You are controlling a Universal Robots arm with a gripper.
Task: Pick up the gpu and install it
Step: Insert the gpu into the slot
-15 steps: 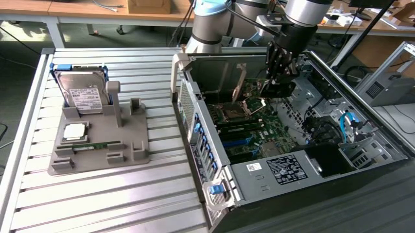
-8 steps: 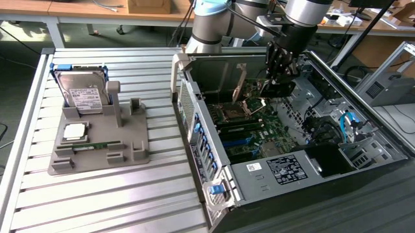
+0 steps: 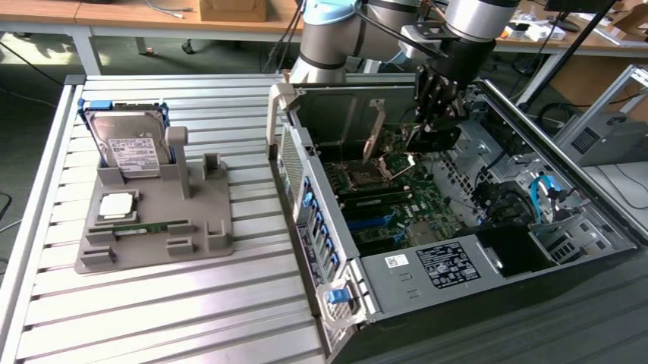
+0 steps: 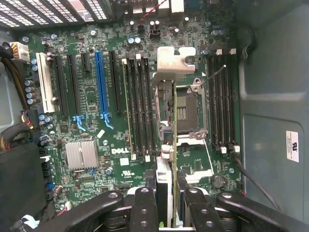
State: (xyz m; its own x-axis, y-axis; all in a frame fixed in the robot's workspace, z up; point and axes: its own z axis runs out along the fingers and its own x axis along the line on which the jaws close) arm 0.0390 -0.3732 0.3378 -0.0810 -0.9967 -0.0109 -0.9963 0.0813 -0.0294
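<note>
My gripper (image 3: 438,125) hangs inside the open computer case (image 3: 335,227), shut on the gpu (image 3: 390,136). The card is held upright above the motherboard (image 3: 405,197), its metal end bracket (image 3: 380,127) toward the exterior view's left. In the wrist view the gpu (image 4: 168,145) shows edge-on between my fingers (image 4: 145,208), with its bracket (image 4: 176,60) at the far end. It hovers over the CPU socket (image 4: 186,113) and the memory slots (image 4: 140,106), apart from the board. The blue expansion slot (image 4: 101,87) lies off to one side of the card.
On the slatted table (image 3: 152,303), at the exterior view's left, a grey fixture (image 3: 208,227) carries a silver hard drive (image 3: 132,144), a processor (image 3: 117,205) and a green memory stick (image 3: 147,226). Case walls, cables (image 3: 542,189) and a power supply (image 3: 451,265) crowd the board.
</note>
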